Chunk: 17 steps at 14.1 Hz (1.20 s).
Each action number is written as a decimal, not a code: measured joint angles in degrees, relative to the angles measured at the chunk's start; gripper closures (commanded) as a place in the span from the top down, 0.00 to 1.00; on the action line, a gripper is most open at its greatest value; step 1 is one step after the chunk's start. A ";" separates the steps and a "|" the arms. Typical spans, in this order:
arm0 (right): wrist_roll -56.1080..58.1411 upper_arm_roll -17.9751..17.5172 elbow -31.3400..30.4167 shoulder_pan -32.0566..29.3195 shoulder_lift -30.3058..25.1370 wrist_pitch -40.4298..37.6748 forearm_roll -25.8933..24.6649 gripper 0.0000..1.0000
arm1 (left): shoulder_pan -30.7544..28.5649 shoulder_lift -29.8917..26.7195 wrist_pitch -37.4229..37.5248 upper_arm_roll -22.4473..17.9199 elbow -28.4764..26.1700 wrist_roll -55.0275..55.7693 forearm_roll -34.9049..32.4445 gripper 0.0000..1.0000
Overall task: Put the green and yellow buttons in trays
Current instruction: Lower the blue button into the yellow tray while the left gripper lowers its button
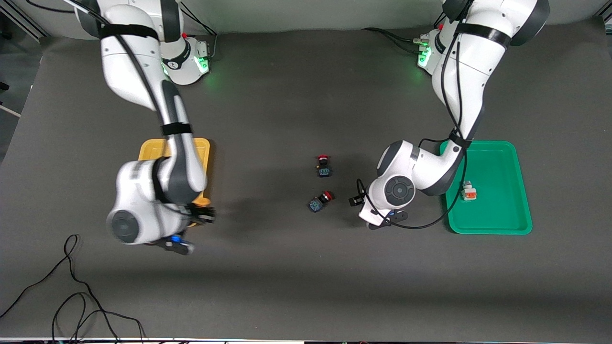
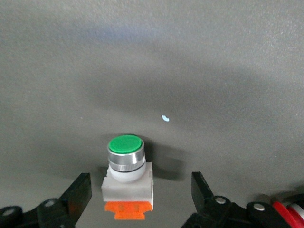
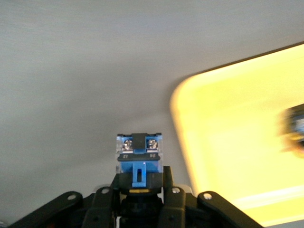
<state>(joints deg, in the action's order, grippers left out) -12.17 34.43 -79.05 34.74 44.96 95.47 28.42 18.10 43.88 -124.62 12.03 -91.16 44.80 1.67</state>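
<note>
Two buttons you handle: the right tool (image 3: 140, 190) clamps a blue-based button (image 3: 139, 159) beside the yellow tray (image 3: 228, 156); the left tool (image 2: 142, 199), fingers apart, straddles a green-capped white button (image 2: 127, 178) on the bench (image 2: 152, 61).

Front cam high, faces robots, whole table (image 1: 296, 286), wrist cams close, looking down at table

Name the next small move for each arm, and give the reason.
Probably the left claw should close: its open fingers flank the green button standing on the table. The right claw, shut on a blue-based button, is beside the yellow tray, so it should likely move over the tray before releasing.
</note>
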 measured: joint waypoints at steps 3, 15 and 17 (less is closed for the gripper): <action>10.69 3.78 -7.31 0.57 -0.24 1.01 -1.55 0.00 | 0.22 0.02 0.29 0.00 -0.03 0.89 0.00 0.17; 22.96 12.41 -30.28 11.06 -7.22 14.88 -2.14 1.00 | -5.82 -17.66 30.86 -1.00 6.34 -17.36 -0.10 0.17; 22.96 13.00 -30.24 11.14 -8.42 14.88 -2.15 1.00 | -13.91 -20.02 35.19 -1.46 5.40 -27.72 -0.64 0.17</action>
<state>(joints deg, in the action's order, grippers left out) 10.79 47.43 -109.29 45.88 36.54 110.35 26.27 4.19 23.87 -89.43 10.57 -85.76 17.07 1.03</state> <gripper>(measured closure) 0.044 0.590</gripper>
